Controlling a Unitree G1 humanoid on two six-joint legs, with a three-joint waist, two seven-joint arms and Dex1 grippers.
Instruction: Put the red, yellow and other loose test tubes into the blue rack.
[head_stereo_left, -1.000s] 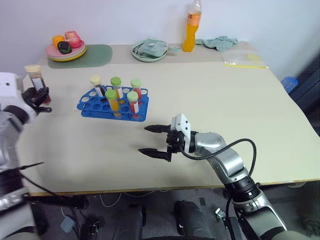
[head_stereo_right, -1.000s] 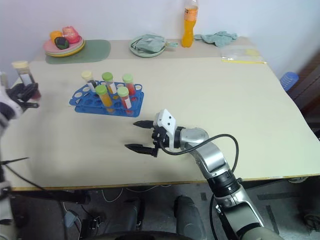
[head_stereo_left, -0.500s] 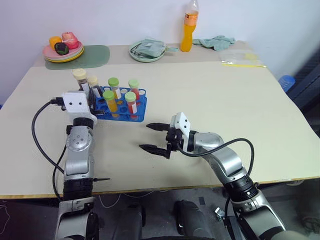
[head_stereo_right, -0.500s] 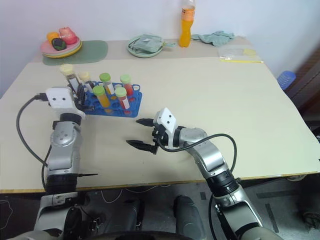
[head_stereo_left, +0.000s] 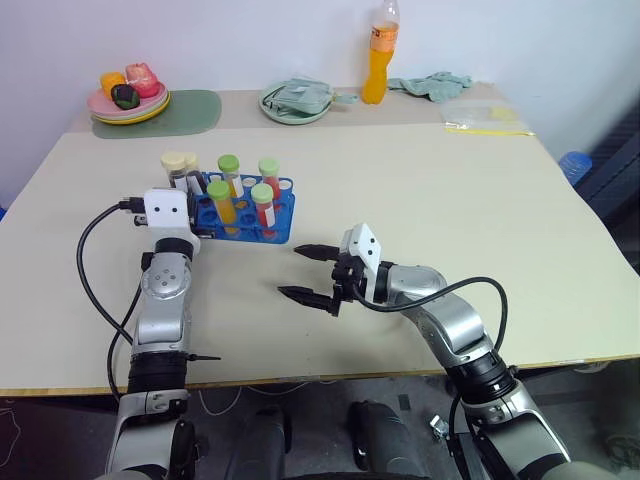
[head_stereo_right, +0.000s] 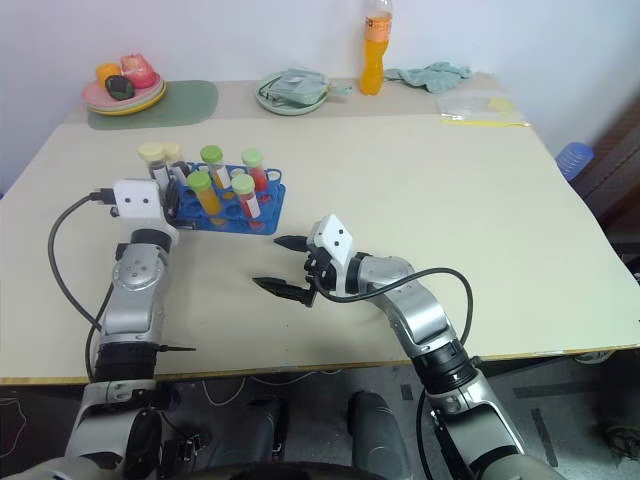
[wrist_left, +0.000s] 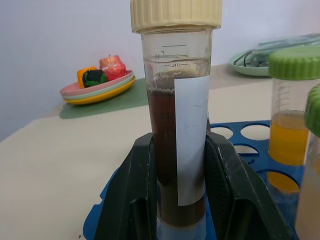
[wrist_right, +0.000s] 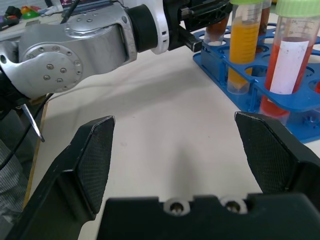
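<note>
The rack is bright blue with rows of round holes, holding 5 capped tubes; it sits at 10 o'clock on the table; the left gripper is clamped on a brown tube at its near-left edge, base hidden; the right gripper gapes wide, empty.

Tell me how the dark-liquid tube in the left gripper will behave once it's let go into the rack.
The tube is tall, narrow and mostly full, so probably top-heavy and apt to tip unless seated in a hole of the blue rack. Its smooth clear wall and paper label may slip between the left gripper fingers. It looks rigid.
</note>
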